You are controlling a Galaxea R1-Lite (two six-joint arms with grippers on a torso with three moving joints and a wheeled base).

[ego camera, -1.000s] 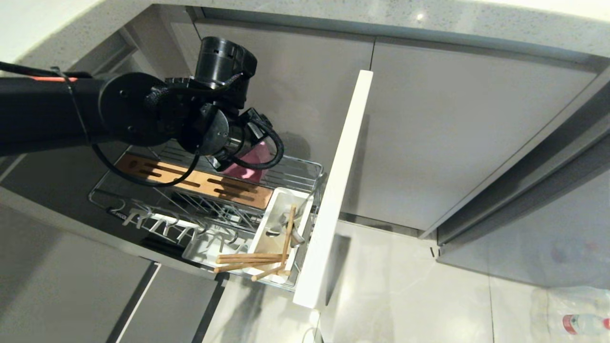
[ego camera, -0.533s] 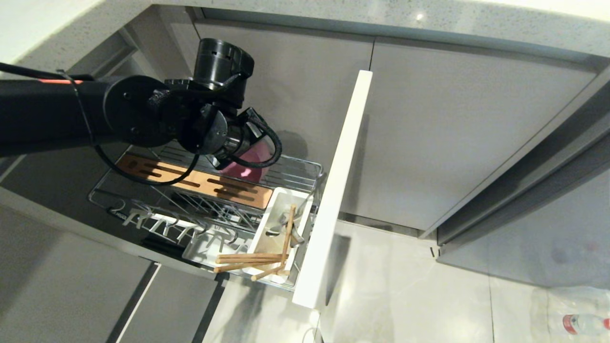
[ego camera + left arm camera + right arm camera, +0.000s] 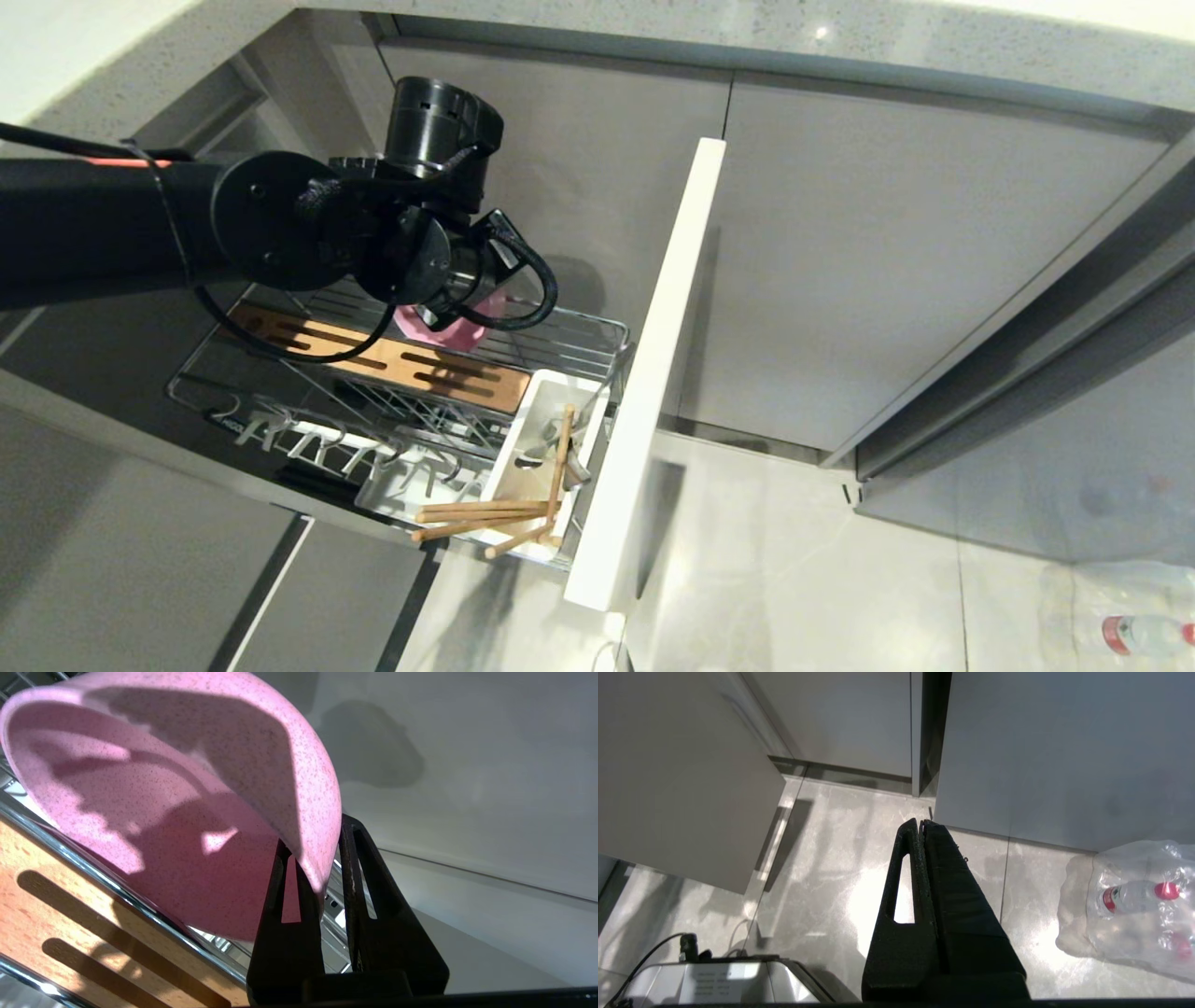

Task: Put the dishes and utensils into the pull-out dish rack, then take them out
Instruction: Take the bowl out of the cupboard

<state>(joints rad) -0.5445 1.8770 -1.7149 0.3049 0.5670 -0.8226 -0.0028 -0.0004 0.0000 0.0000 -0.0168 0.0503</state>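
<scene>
No brand or writing can be read anywhere; the red-capped bottle (image 3: 1134, 896) in its plastic wrap on the floor shows only a blurred red label. The left gripper (image 3: 317, 858) has gone from wide open a second ago to clamped on the rim of the pink bowl (image 3: 177, 812), one finger inside the wall and one outside. The bowl is tipped on its edge, its hollow facing the wrist camera, at the far side of the dish rack (image 3: 597, 329) just beyond the wooden strip (image 3: 373, 350); since the earlier frame it shows further left under the wrist. The chopsticks (image 3: 481, 511) lie across the near end of the white caddy (image 3: 523, 425), long axis left to right. The right gripper (image 3: 922, 826) hangs pressed shut over the floor.
</scene>
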